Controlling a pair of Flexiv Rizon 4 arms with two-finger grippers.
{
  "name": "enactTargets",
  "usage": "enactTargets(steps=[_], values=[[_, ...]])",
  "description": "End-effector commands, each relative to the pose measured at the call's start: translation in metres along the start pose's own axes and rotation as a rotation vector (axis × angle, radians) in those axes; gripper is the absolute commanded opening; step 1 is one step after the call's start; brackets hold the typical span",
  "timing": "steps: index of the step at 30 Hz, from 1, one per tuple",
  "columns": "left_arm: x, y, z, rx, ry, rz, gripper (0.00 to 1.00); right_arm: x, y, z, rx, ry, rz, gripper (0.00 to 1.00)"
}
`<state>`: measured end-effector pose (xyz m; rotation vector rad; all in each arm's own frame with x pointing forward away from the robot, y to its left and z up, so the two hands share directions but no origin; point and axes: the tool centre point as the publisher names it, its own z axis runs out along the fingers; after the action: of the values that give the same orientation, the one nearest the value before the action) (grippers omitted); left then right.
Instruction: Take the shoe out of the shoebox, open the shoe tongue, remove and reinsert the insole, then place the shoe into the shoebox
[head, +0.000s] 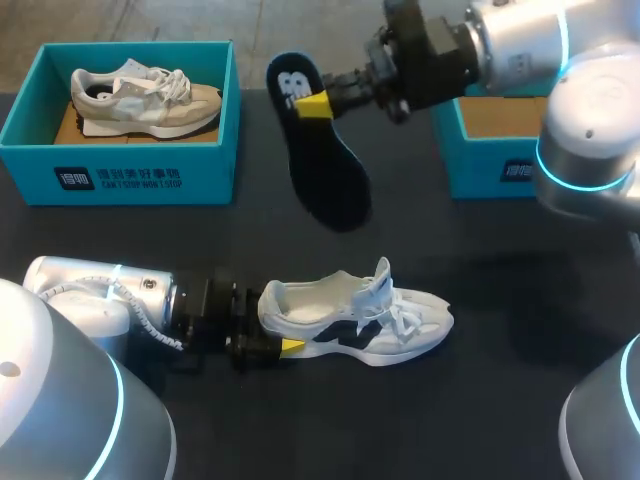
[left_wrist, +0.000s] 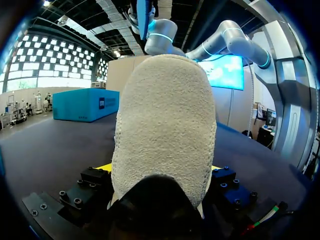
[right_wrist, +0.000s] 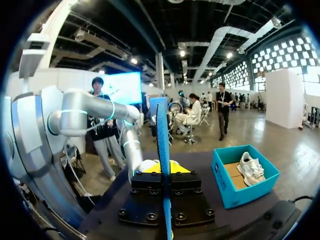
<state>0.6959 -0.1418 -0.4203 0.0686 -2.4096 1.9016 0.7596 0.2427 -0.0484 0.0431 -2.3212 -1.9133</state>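
Note:
A white shoe with dark side panels (head: 400, 325) stands upright on the black table (head: 520, 330), tongue pulled up. My left gripper (head: 278, 338) holds its heel, one yellow tip showing on the near side. In the left wrist view the fuzzy heel (left_wrist: 165, 115) fills the wide gap between the fingers of the left gripper (left_wrist: 160, 167). High over the table's middle, my right gripper (head: 315, 103) is shut on the heel end of the dark insole (head: 325, 170). The right wrist view shows that insole (right_wrist: 163, 135) edge-on in the right gripper (right_wrist: 165, 169).
A teal shoebox (head: 120, 175) at the back left holds a beige shoe (head: 140, 100); it also shows as the box (right_wrist: 235, 192) in the right wrist view. A second teal box (head: 490, 165) stands at the back right, partly behind my right arm.

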Motion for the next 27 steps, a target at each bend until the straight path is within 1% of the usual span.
enactTargets(steps=[1,18,22,23,24,27], values=[[-0.001,0.0,0.001,-0.001,0.003,0.0,0.0,0.002,-0.007,-0.012,-0.099,-0.009,0.021,0.0],[-0.001,0.0,0.001,-0.001,0.003,0.0,0.0,0.002,-0.007,-0.012,-0.099,-0.009,0.021,0.0],[-0.001,0.0,0.001,-0.001,0.003,0.0,0.0,0.008,0.019,-0.029,-0.136,-0.067,0.03,0.0],[-0.001,0.0,0.001,-0.001,0.003,0.0,0.0,0.009,0.022,-0.031,-0.141,-0.076,0.032,0.0],[-0.001,0.0,0.001,-0.001,0.003,0.0,0.0,0.013,0.029,-0.036,-0.15,-0.091,0.038,0.0],[-0.001,0.0,0.001,-0.001,0.003,0.0,0.0,0.022,0.042,-0.043,-0.171,-0.11,0.042,0.0]])
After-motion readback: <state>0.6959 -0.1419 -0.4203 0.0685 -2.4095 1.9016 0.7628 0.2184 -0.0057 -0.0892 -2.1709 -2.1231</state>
